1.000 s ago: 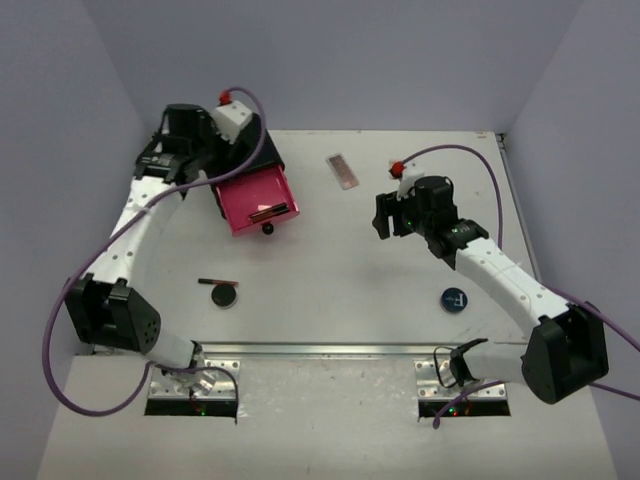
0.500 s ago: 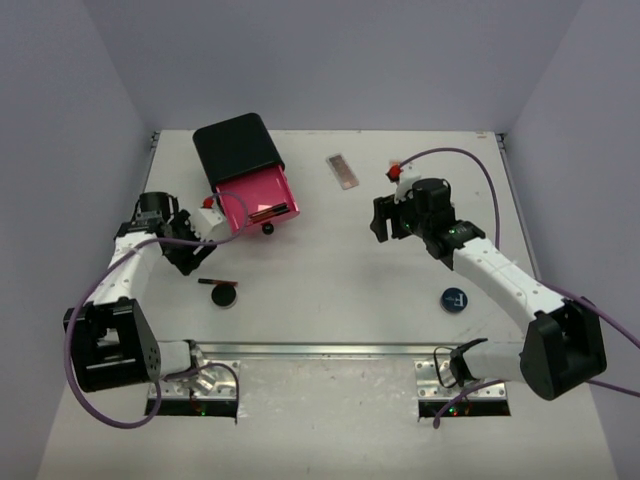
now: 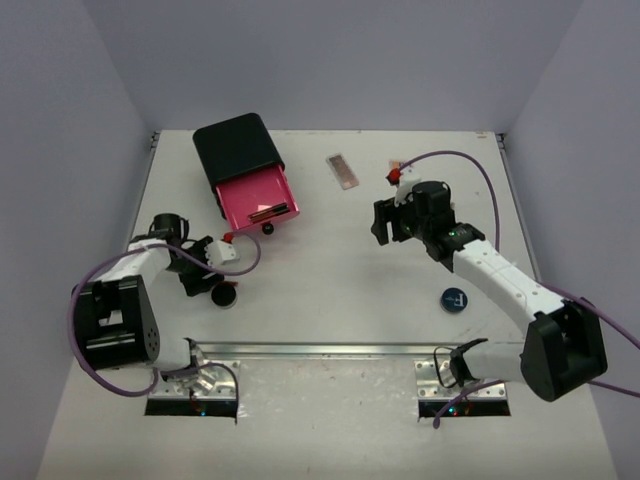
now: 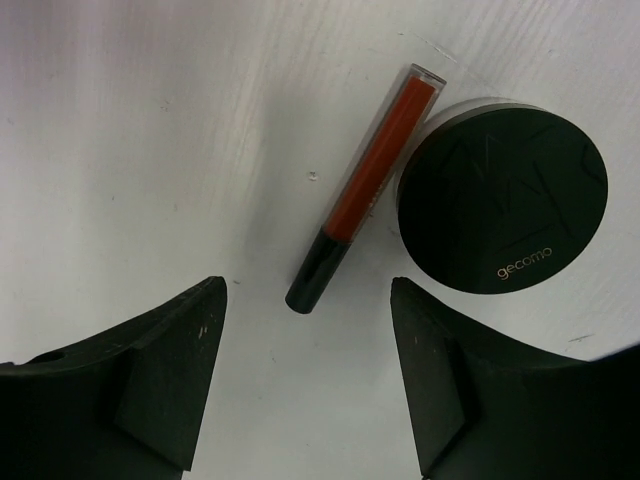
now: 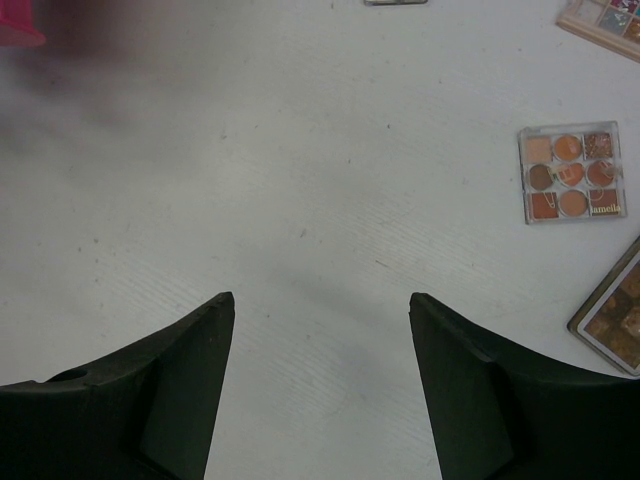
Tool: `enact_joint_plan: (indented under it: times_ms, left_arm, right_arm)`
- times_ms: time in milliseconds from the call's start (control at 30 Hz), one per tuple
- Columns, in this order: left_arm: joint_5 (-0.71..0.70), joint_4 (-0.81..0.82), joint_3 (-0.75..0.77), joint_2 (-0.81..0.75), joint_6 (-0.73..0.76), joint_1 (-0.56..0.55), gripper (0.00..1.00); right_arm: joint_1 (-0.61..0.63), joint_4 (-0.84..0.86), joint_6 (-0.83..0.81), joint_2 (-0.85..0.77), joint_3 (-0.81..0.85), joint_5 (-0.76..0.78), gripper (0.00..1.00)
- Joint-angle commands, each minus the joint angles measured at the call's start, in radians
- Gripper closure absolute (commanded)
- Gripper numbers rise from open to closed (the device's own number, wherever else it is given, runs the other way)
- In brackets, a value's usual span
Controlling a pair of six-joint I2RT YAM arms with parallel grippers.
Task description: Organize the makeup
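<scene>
A thin red stick [image 4: 365, 185] with a dark cap lies on the white table, touching a round dark compact [image 4: 503, 197] marked "gecomo". My left gripper [image 4: 307, 292] is open and empty just short of the stick's capped end. In the top view the left gripper [image 3: 203, 281] is beside that compact [image 3: 224, 296]. My right gripper [image 5: 321, 300] is open and empty over bare table; in the top view it [image 3: 384, 222] is right of centre. A multicolour palette [image 5: 572, 177] and another palette [image 5: 612, 320] lie to its right. A flat palette [image 3: 341, 171] and a blue round compact [image 3: 455, 299] also lie on the table.
A black chest [image 3: 236, 146] stands at the back left with its pink drawer [image 3: 258, 200] pulled open and a thin item inside. Grey walls close in the table on three sides. A metal rail [image 3: 330, 350] runs along the near edge.
</scene>
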Motion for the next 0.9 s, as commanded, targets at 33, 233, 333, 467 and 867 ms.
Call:
enact_joint_plan:
  times_ms: [33, 233, 333, 467, 867]
  left_arm:
    - [0.088, 0.006, -0.032, -0.009, 0.122, 0.018, 0.38]
    - [0.056, 0.124, -0.074, 0.019, 0.081, 0.018, 0.46]
    - [0.051, 0.161, -0.1, 0.042, 0.08, 0.018, 0.5]
    - [0.045, 0.198, -0.125, 0.064, 0.074, 0.018, 0.66]
    - [0.093, 0.155, -0.133, -0.024, -0.01, 0.018, 1.0]
  right_arm:
    - [-0.005, 0.043, -0.022, -0.034, -0.004, 0.022, 0.28]
    - [-0.005, 0.041, -0.022, -0.018, 0.0, 0.024, 0.28]
    - [-0.005, 0.041, -0.025, -0.018, 0.0, 0.034, 0.28]
    - [-0.005, 0.041, -0.027, -0.017, 0.004, 0.037, 0.28]
    - [-0.005, 0.041, -0.029, -0.012, 0.007, 0.048, 0.28]
